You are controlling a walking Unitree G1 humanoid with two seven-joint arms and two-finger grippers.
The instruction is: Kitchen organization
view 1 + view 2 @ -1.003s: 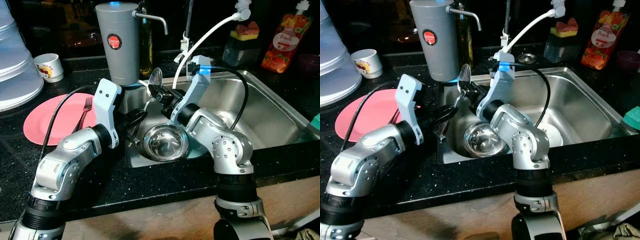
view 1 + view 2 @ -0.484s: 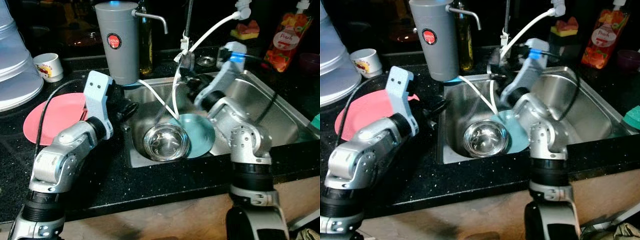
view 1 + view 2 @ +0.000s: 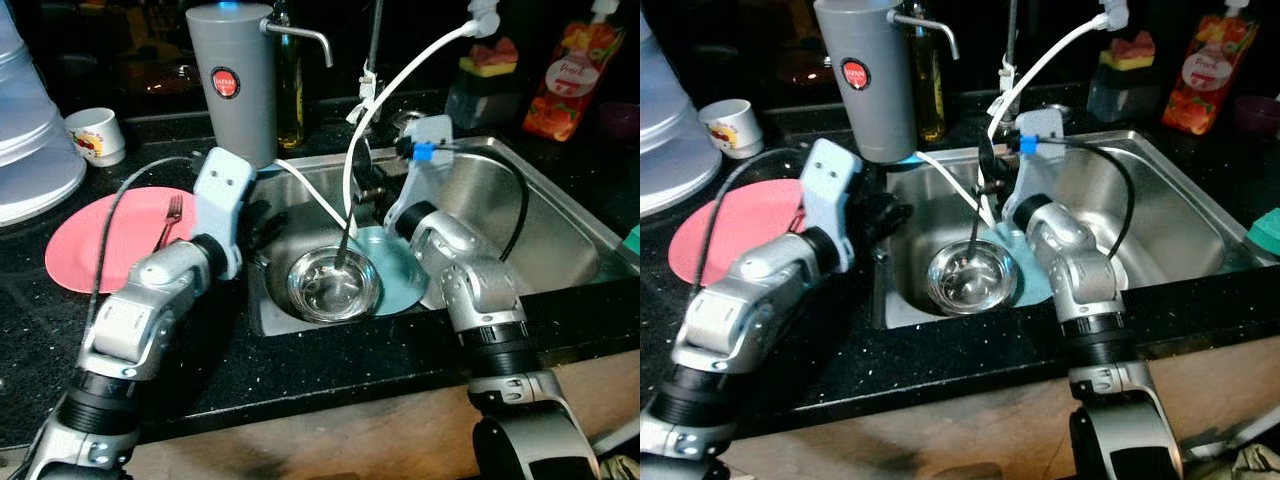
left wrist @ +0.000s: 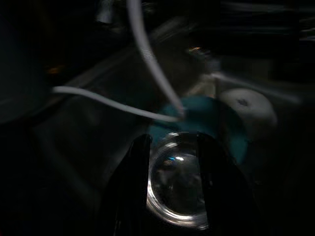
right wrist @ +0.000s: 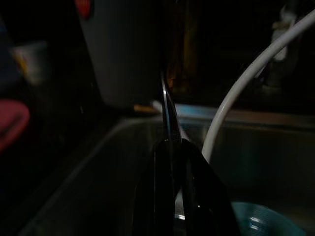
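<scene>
My right pincer [image 5: 173,162] clamped on spoon [image 3: 343,240], over sink [image 3: 545,215]. Spoon long axis near vertical, tip pointing down into steel bowl [image 3: 333,284] directly below, on teal plate [image 3: 400,268]. My left pincer [image 4: 172,162] fingers narrowly apart, empty, hovering at sink's left edge near bowl. Judgement: right arm better placed; straight lowering lands spoon in bowl.
</scene>
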